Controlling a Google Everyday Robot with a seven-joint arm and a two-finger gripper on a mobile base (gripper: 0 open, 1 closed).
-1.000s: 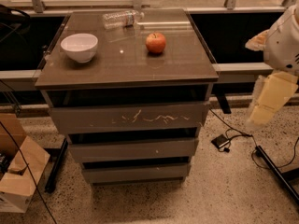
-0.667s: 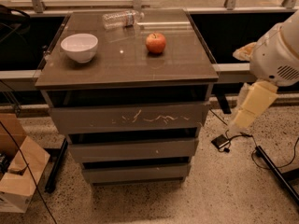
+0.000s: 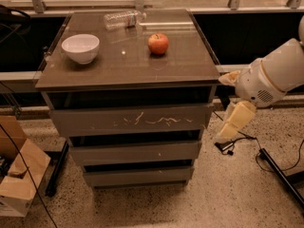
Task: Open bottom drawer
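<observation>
The bottom drawer (image 3: 137, 176) is the lowest of three grey-brown fronts on the cabinet, plain and without a handle, and it sits flush. Above it are the middle front (image 3: 135, 152) and the taller top front with white scratches (image 3: 133, 120). My gripper (image 3: 228, 131), cream coloured on a white arm (image 3: 270, 77), hangs to the right of the cabinet at about the height of the top and middle drawers. It points down and left and is a short gap from the cabinet's right side. It touches nothing.
On the cabinet top stand a white bowl (image 3: 80, 47) and a red apple (image 3: 158, 43), with a clear plastic bottle (image 3: 122, 19) lying at the back. A cardboard box (image 3: 19, 175) sits on the floor at left. Cables and a small plug (image 3: 227, 147) and a black stand leg (image 3: 280, 175) lie at right.
My arm has swung left and down from the right edge of view, bringing the gripper close to the cabinet's right side. The drawers have not moved.
</observation>
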